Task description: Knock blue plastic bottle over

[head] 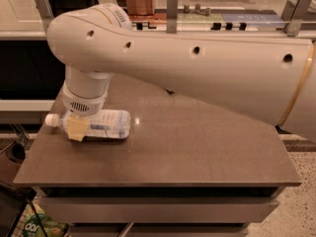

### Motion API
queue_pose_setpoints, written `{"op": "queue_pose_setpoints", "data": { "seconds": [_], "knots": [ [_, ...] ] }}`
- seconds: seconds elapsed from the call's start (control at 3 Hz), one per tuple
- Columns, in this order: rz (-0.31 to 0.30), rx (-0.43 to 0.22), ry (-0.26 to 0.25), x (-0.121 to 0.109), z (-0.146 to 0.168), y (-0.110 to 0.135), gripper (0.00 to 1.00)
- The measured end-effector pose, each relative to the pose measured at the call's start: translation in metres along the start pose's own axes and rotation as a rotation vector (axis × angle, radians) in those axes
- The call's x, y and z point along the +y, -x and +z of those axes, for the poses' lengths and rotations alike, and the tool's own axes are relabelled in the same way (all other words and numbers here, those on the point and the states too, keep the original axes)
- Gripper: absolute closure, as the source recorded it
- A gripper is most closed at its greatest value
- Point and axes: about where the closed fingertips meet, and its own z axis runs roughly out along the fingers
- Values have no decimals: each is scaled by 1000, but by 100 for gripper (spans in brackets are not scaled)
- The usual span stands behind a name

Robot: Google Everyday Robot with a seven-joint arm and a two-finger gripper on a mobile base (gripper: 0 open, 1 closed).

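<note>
The blue plastic bottle (106,125) lies flat at the left edge of the table (197,152) — toppled, I judge; my hand (76,127) hangs over its neck — spread or pressed, I cannot tell.

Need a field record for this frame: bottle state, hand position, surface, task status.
bottle: blue plastic bottle, lying on its side, white cap pointing left
surface: dark table, bottle near its left edge
hand: hand low over the bottle's neck end, partly covering it
arm: white arm reaching in from the right
contact: cannot tell
task status: bottle already down
</note>
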Motion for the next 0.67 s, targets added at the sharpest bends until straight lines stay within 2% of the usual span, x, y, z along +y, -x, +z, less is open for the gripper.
{"op": "queue_pose_setpoints", "data": {
  "seconds": [0.33,0.67],
  "knots": [
    [-2,1,0,1,0,0,12],
    [-3,1,0,1,0,0,0]
  ]
}}
